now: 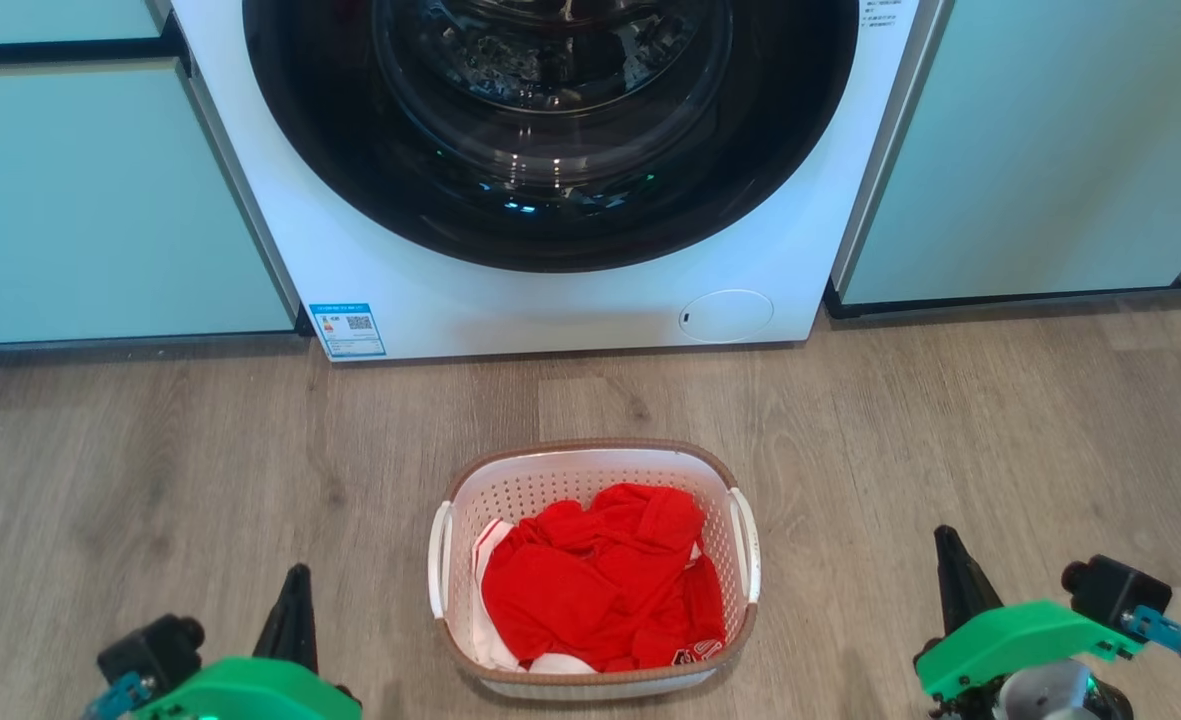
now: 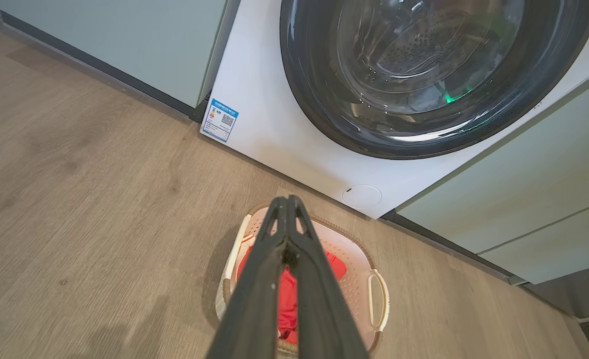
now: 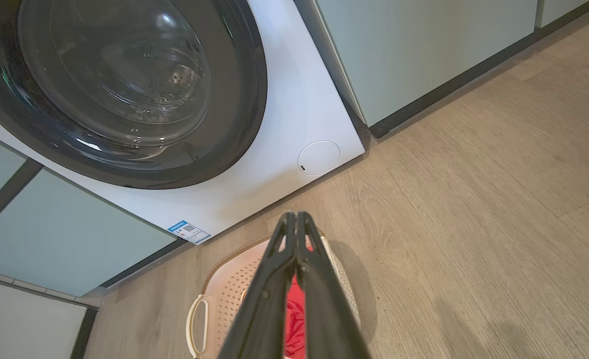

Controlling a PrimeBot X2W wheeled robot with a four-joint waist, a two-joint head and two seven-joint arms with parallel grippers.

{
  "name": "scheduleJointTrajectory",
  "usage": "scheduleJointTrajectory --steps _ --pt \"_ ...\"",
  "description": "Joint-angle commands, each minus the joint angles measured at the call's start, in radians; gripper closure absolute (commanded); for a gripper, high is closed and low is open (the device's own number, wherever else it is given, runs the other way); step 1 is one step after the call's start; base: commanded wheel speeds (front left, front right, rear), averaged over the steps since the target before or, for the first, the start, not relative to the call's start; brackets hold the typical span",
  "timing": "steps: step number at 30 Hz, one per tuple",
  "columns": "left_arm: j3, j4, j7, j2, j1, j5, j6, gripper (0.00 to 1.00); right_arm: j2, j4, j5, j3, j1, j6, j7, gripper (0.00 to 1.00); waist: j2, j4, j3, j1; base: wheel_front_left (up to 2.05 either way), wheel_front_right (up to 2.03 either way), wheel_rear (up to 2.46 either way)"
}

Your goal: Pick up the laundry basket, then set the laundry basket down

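The washer's [image 1: 280, 150] blue label [image 1: 348, 330] has a QR code, but its writing is too small to read. The basket [image 1: 590, 448] sits on the floor [image 1: 150, 480] between the left pincer [image 1: 296, 590] and the right pincer [image 1: 948, 550], touching neither. Both pincers are closed and empty.

The right gripper [image 3: 294, 222], its fingers pressed together, hung to the right of the laundry basket [image 3: 227, 291] of red clothing [image 3: 294, 324] on the wooden floor [image 3: 474, 224] before the washing machine [image 3: 299, 99].

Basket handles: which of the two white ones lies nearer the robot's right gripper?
The handle on the laundry basket's right side in the head view, toward the right gripper; the other handle faces the left gripper.
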Motion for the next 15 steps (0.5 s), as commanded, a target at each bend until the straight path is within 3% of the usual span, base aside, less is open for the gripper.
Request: scheduleJointTrajectory --steps 1,15 --pt "0.028 -0.028 0.001 0.008 -0.059 -0.019 -0.006 1.00 -0.020 -0.037 0.021 0.000 -0.055 0.001 0.003 1.00 0.0000 0.000 0.000 0.0000 0.00 0.00 0.00" --pt "0.056 -0.022 0.040 0.008 -0.089 -0.181 -0.026 1.00 -0.023 -0.045 0.176 -0.022 -0.068 0.001 0.040 1.00 0.0000 0.001 0.003 0.0000 0.00 0.00 0.00"
